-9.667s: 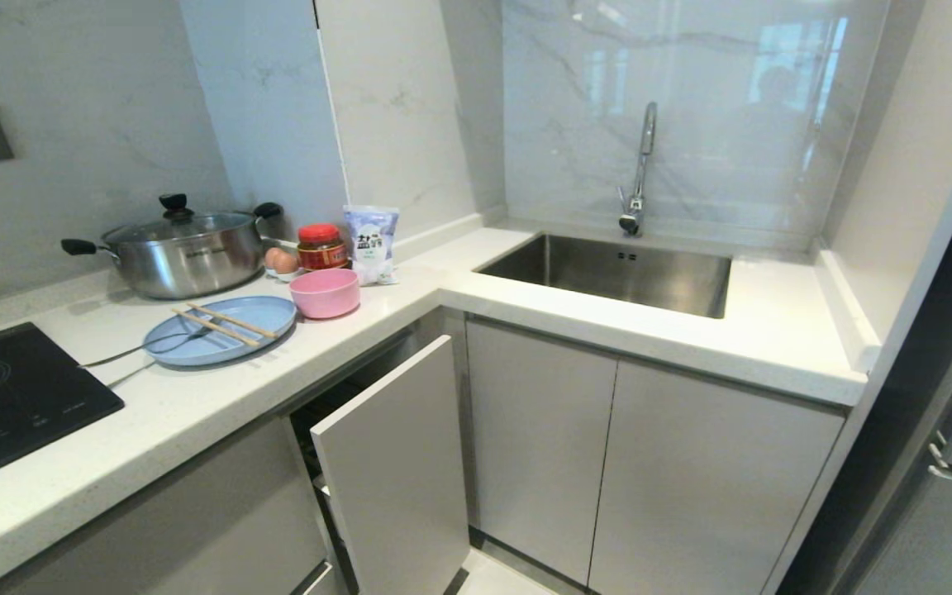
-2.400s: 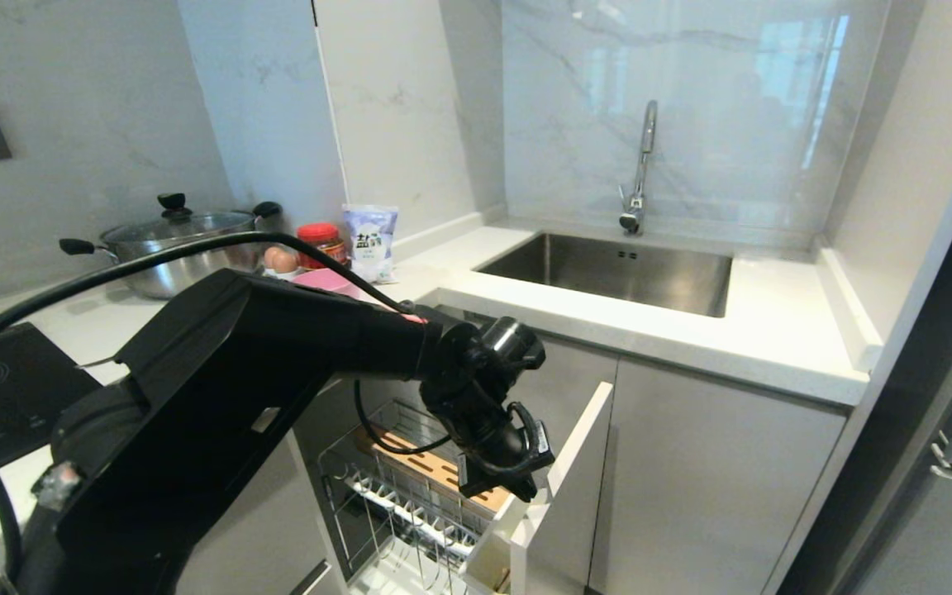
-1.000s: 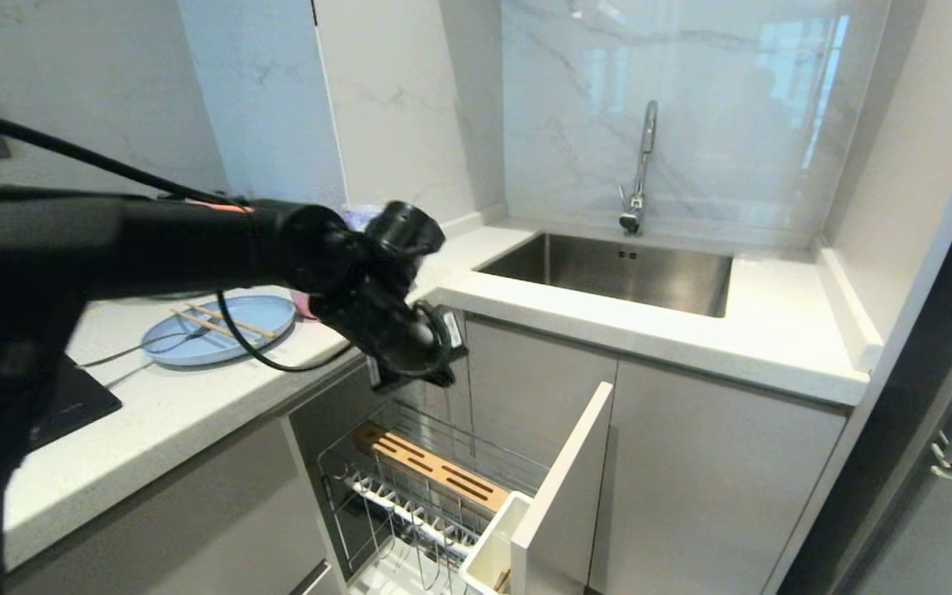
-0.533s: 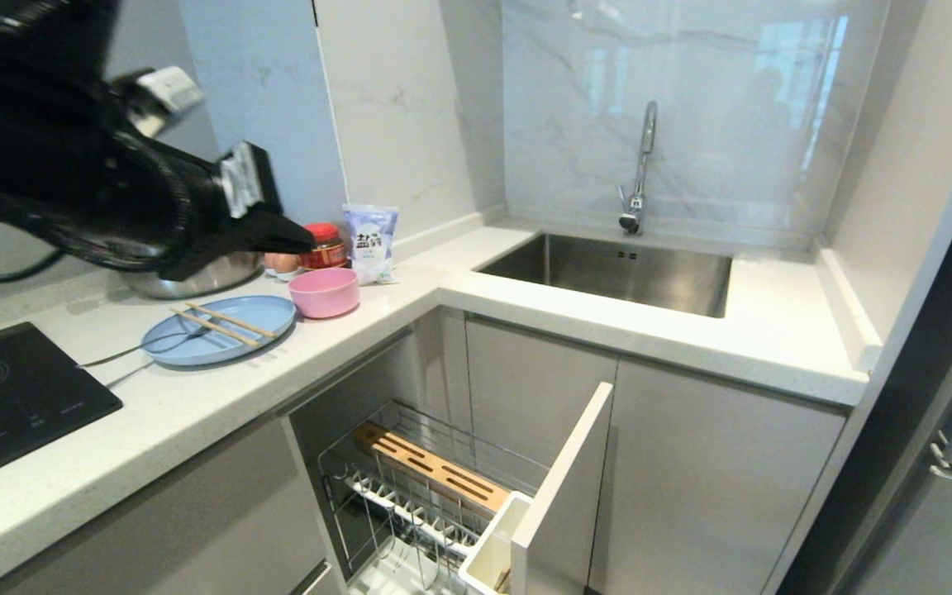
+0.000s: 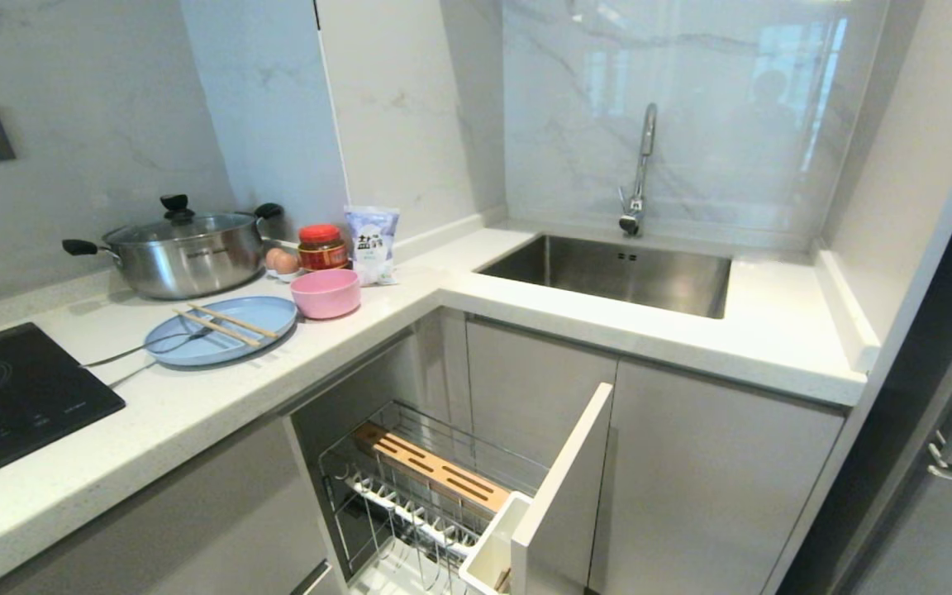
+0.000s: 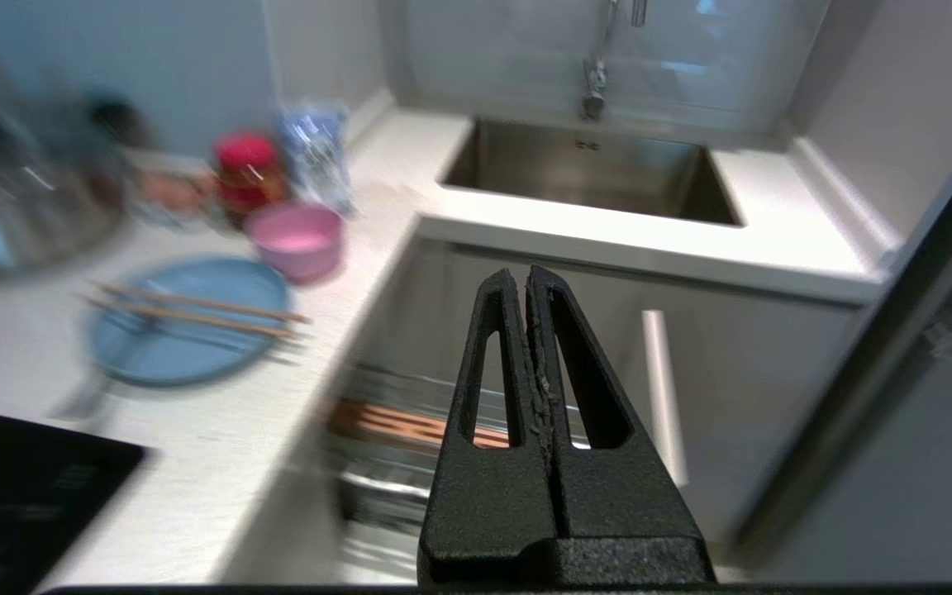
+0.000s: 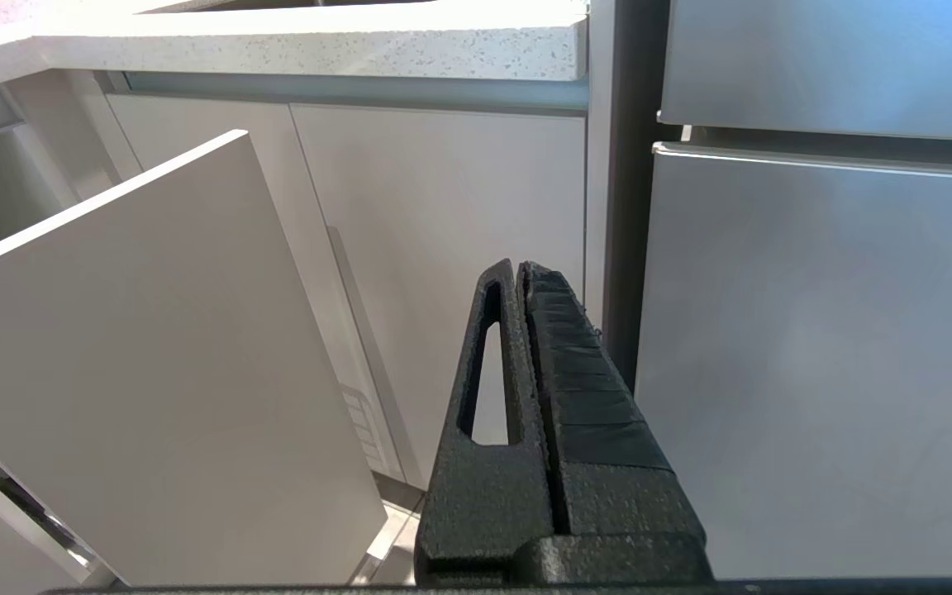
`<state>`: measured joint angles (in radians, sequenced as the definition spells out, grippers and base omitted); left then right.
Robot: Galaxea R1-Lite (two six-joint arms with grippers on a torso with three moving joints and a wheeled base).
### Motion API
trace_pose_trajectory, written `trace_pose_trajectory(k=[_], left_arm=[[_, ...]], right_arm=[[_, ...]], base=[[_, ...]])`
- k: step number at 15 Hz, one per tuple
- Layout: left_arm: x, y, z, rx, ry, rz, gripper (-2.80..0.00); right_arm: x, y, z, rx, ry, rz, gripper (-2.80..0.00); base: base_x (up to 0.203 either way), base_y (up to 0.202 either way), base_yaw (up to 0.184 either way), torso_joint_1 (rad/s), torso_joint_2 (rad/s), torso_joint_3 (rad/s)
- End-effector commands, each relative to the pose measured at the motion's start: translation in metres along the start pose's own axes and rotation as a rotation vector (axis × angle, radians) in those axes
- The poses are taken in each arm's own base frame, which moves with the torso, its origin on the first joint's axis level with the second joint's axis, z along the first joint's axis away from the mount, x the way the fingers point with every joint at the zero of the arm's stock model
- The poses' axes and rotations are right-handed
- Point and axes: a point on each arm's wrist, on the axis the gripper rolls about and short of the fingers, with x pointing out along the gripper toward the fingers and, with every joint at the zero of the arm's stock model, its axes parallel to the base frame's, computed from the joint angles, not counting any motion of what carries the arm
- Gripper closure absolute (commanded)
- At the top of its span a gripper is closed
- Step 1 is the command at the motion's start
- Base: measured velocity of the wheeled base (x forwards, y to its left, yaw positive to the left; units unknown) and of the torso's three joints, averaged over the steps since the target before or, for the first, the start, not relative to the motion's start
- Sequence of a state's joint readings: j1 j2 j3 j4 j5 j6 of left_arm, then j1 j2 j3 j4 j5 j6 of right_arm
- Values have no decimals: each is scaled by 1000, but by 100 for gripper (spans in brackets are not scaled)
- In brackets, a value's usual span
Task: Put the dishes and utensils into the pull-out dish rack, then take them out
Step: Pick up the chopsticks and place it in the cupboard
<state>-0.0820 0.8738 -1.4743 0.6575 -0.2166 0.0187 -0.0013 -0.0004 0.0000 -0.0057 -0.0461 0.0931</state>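
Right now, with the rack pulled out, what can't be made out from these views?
- pull-out dish rack: its near end is cut off by the head view's lower edge.
- white cutlery caddy: inside hidden by its own wall and the cabinet front.
- fork and spoon: only thin handles beside the blue plate; heads too small to tell apart.
- left gripper: outside the head view; the counter behind it is blurred in the left wrist view.

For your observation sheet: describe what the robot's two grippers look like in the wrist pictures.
Both are matte black with a grainy texture. The left gripper has two tapered fingers, each with a long slot. The right gripper matches in shape, with one slot visible and a ribbed pad face.
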Motion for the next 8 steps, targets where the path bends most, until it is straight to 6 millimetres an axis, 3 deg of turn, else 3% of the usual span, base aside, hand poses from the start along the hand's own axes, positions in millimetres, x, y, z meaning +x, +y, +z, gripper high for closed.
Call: trace_pose_trajectory(k=[1, 3, 8], left_arm=[[-70, -20, -41, 293, -109, 60, 0], [-84, -26, -87, 440, -82, 106, 0], [-72, -23, -188, 449, -34, 187, 0]], right_arm=[[0, 0, 0, 1, -5, -1, 0], [0, 0, 0, 1, -5, 1, 0], [0, 0, 0, 1, -4, 2, 0]], base=[[0, 0, 0, 0, 0, 0], [0, 0, 0, 0, 0, 0], [0, 0, 0, 0, 0, 0]])
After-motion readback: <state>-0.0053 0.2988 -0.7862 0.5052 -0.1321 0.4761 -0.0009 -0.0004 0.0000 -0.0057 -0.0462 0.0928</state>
